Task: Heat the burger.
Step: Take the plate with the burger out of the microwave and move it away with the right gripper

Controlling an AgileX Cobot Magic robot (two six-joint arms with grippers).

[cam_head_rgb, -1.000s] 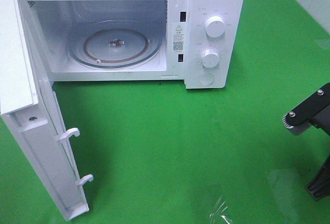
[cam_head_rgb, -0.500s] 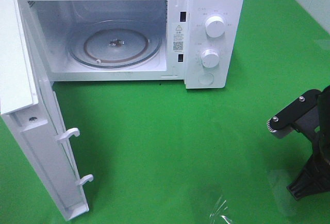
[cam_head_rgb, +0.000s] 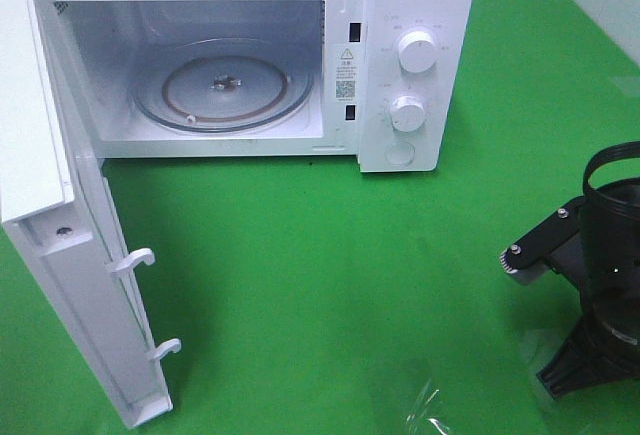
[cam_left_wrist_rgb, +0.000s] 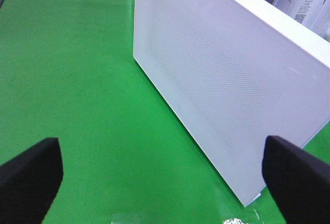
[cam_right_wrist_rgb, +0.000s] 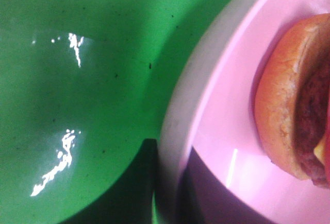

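The burger (cam_right_wrist_rgb: 296, 105) sat on a pink plate (cam_right_wrist_rgb: 221, 126) close under the right gripper, whose grip couldn't be told. The left gripper (cam_left_wrist_rgb: 160, 175) gaped empty beside the microwave door (cam_left_wrist_rgb: 216, 80).

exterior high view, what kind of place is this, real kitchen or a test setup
Probably a staged test bench, not a real kitchen: a white microwave stands door-open on a green cloth, with a robot arm at the edge and a burger on a pink plate.

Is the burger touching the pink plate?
Touching. The right wrist view shows the burger resting directly on the pink plate, its bottom bun on the plate's surface with no gap visible.
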